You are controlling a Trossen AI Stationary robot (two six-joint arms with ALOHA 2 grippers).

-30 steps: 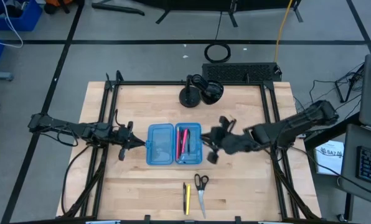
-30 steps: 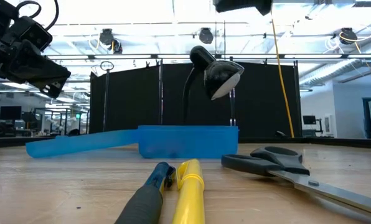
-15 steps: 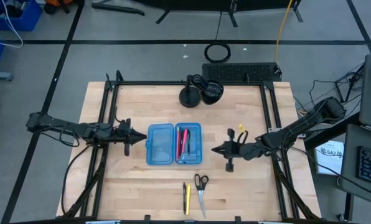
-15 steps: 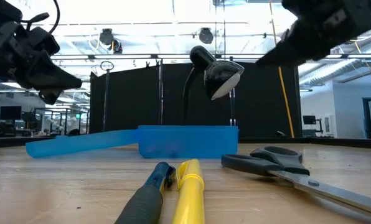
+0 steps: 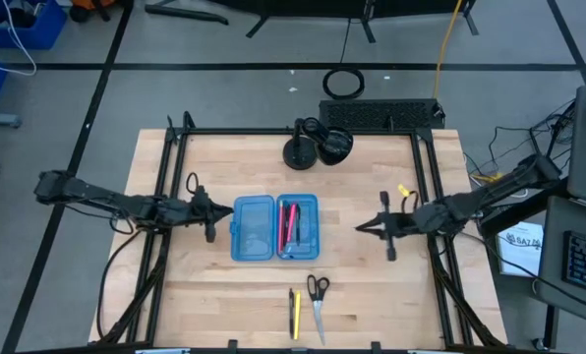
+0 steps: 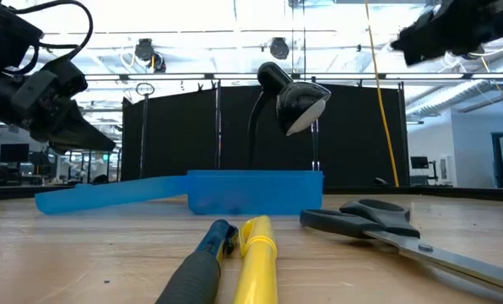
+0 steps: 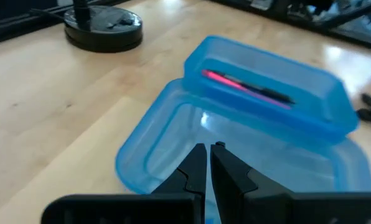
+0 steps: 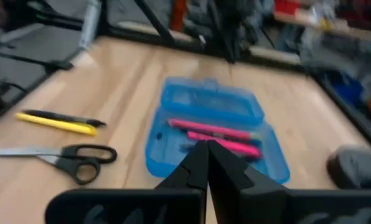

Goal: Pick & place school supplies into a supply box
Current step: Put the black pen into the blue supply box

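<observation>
Lying open near the middle of the wooden tabletop (image 5: pixel 391 285), the blue supply box (image 5: pixel 275 227) holds pink-red and dark pens (image 5: pixel 290 223) in its right half while its left half is bare. Between the box and the front edge lie the scissors (image 5: pixel 318 301), a yellow pen (image 5: pixel 297 313) and a black pen (image 5: pixel 292 312), all apart from both arms. The left gripper (image 5: pixel 212 210) hovers just beside the box's left side, fingers nearly together and holding nothing, and the right gripper (image 5: pixel 361 227) hangs well apart toward the right edge, fingers pressed together and empty
</observation>
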